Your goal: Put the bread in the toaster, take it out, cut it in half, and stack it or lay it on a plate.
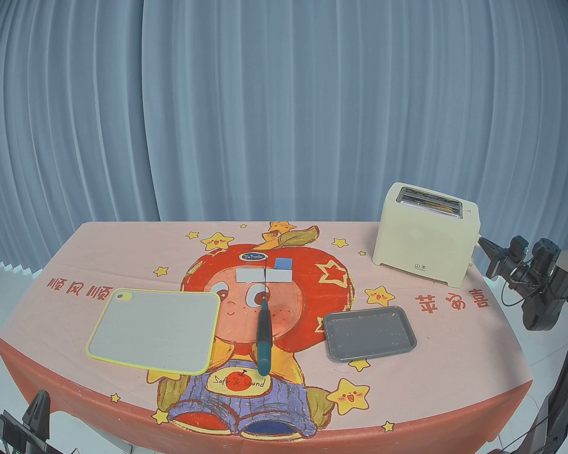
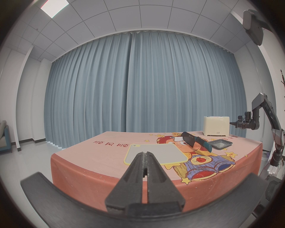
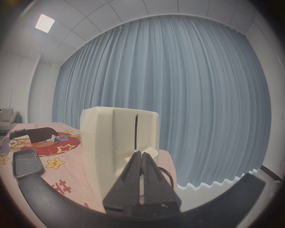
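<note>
A lab-like test room: a blue curtain (image 2: 142, 89) hangs full height behind one table (image 1: 118, 254) draped in a cartoon cloth (image 1: 331, 278), under an office grid ceiling (image 2: 133, 14) with a flat light panel (image 2: 54, 6); plain white walls (image 2: 23, 104) and a sofa (image 3: 7, 117) stand off to one side

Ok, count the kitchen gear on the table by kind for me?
Toaster: 1
Cutting board: 1
Knife: 1
Tray: 1
Total: 4
</note>
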